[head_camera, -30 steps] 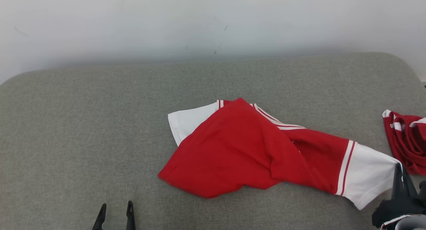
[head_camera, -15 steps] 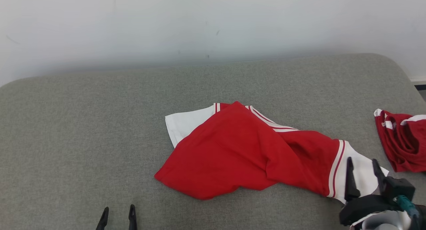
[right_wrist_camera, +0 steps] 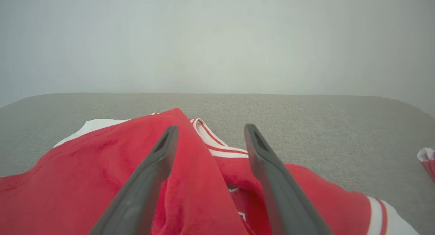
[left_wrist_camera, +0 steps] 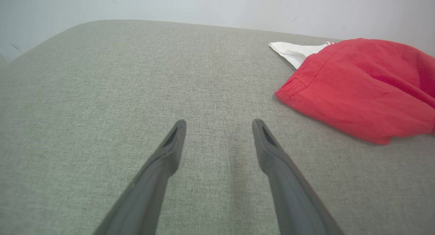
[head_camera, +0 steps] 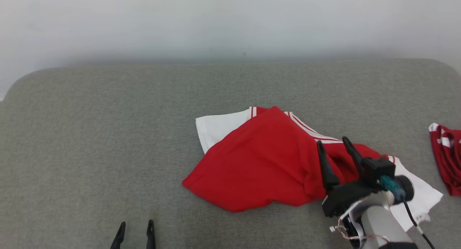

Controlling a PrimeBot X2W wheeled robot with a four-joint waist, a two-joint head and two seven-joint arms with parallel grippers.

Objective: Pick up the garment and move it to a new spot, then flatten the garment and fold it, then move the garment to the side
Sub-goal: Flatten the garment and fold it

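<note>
The garment (head_camera: 263, 162) is a red shirt with white sleeves and striped trim, lying crumpled on the grey cushioned surface (head_camera: 108, 133), right of the middle. My right gripper (head_camera: 333, 143) hovers open above its right half, near the collar, with nothing between the fingers. From the right wrist view, the garment (right_wrist_camera: 102, 173) spreads under the open right gripper (right_wrist_camera: 210, 129). My left gripper (head_camera: 135, 224) stands open at the bottom edge, clear of the cloth. In the left wrist view the left gripper (left_wrist_camera: 219, 122) points at bare cushion, with the garment (left_wrist_camera: 360, 88) off to its right.
A second red and white cloth (head_camera: 446, 155) lies bunched at the right edge of the cushion, also seen from the right wrist (right_wrist_camera: 427, 158). A pale wall (head_camera: 230, 22) runs behind the cushion's rounded far edge. Bare cushion spreads to the left.
My right gripper has let go of the white sleeve, opened, and moved left and up over the garment's collar area. The sleeve end now lies slack. The head camera has shifted slightly.
</note>
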